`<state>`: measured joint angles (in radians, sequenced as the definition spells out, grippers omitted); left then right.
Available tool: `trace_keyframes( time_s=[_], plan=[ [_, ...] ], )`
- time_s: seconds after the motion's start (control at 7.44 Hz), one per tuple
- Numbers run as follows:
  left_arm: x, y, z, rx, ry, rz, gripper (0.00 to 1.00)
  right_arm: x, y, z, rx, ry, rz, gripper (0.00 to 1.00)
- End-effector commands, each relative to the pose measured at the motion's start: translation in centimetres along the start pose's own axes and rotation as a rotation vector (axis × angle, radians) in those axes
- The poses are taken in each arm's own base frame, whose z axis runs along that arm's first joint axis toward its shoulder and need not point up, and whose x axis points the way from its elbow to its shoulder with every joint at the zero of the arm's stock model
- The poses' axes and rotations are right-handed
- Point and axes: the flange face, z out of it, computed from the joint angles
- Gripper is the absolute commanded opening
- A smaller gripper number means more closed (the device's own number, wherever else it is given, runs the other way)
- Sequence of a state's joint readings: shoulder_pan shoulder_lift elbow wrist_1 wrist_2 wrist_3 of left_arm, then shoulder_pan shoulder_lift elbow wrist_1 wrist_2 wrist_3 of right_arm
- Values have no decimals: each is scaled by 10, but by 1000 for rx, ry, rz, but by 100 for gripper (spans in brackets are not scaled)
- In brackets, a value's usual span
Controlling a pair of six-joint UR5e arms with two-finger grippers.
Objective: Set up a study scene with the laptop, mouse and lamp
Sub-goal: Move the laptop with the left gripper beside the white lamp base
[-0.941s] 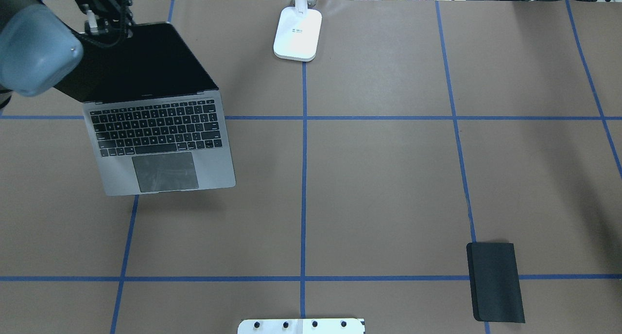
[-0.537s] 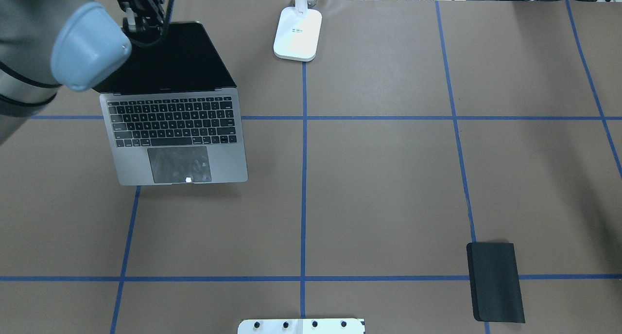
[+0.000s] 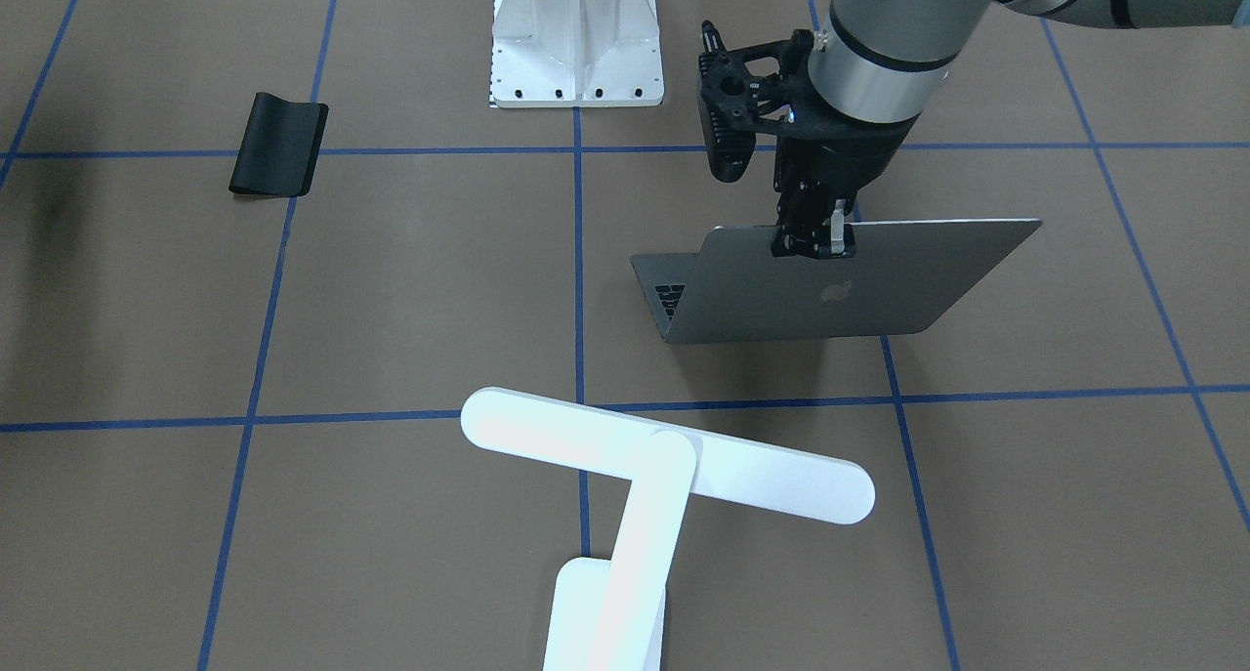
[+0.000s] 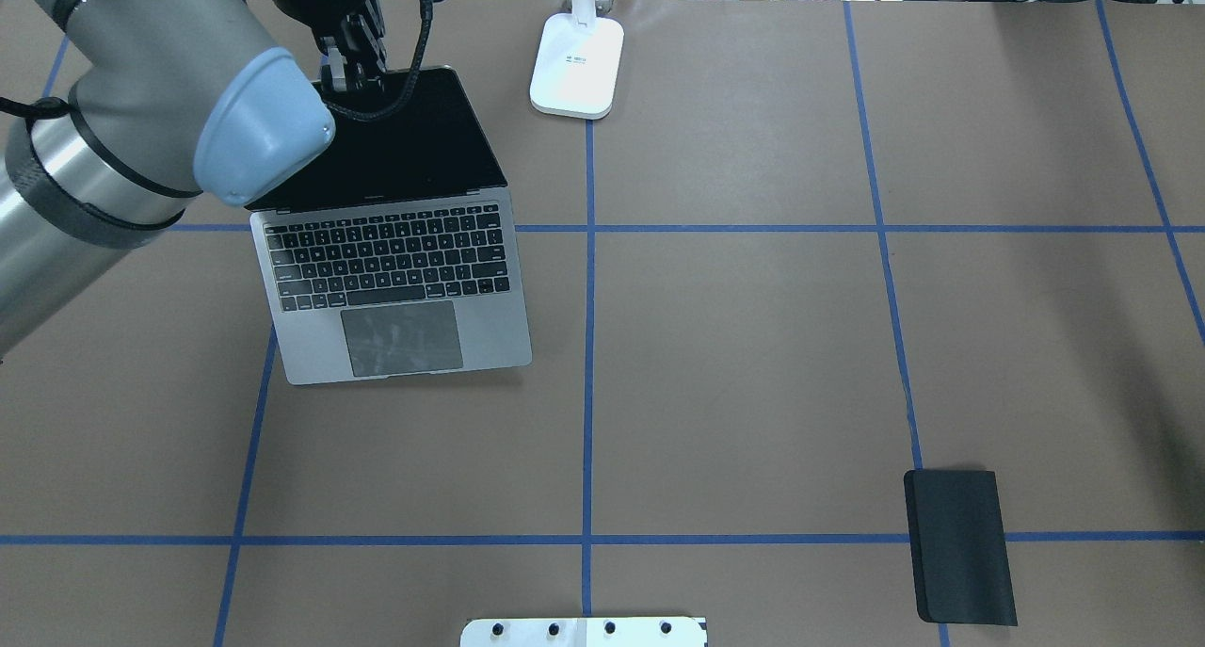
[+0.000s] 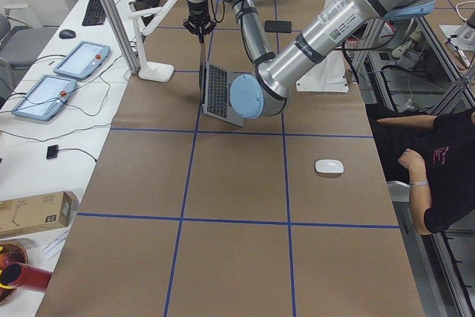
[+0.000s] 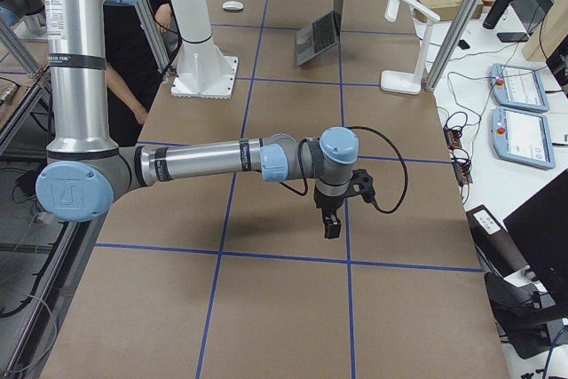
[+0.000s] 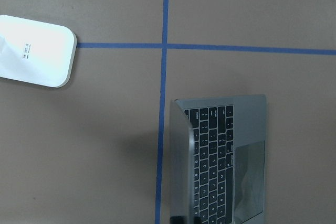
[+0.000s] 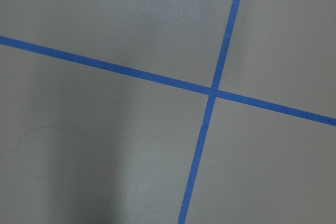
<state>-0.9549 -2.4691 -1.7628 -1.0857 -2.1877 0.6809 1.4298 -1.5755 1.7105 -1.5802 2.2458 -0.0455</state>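
The grey laptop (image 4: 395, 289) is open, keys up, at the back left of the table. It also shows in the front view (image 3: 840, 280) and the left wrist view (image 7: 226, 156). My left gripper (image 3: 815, 239) is shut on the top edge of its screen, also seen from overhead (image 4: 348, 68). Its base hangs clear of the paper. The white lamp (image 3: 664, 456) stands at the back centre, base (image 4: 576, 63) just right of the laptop. The white mouse (image 5: 329, 166) lies near the robot's side, far left. My right gripper (image 6: 331, 228) hangs over bare paper; I cannot tell whether it is open.
A black mouse pad (image 4: 960, 543) lies at the front right. The white ribbed pedestal (image 3: 576, 41) stands at the robot's base. Blue tape lines grid the brown paper. An operator (image 5: 438, 161) sits beside the table near the mouse.
My left gripper has carried the open laptop to the right, toward the lamp and the table's centre line. The lamp and mouse pad have not moved.
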Motion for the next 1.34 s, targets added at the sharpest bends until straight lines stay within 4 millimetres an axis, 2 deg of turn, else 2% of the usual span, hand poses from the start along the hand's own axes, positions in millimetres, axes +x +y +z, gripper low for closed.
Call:
trace_keyframes(
  time_s=[0.0, 0.13, 0.54, 0.67, 0.81, 1.07, 1.21],
  plan=[
    [0, -7, -4, 7, -8, 10, 0, 1, 0, 1, -2, 1, 1, 100],
    [-4, -5, -5, -19, -45, 13, 0, 2, 1, 2, -6, 0, 4, 100],
    [-9, -6, 11, -66, -121, 52, 0, 1, -4, 1, -7, 0, 8, 100],
    [0, -18, 29, -81, -134, 93, 0, 4, -5, 5, -12, 0, 10, 100],
    [2, -21, 34, -72, -137, 105, 0, 6, -6, 7, -14, -1, 14, 100],
    [1, -15, 40, -64, -143, 113, 0, 6, -9, 8, -14, -2, 14, 100],
    [-1, -7, 50, -55, -150, 119, 0, 6, -9, 8, -14, -2, 14, 100]
  ],
)
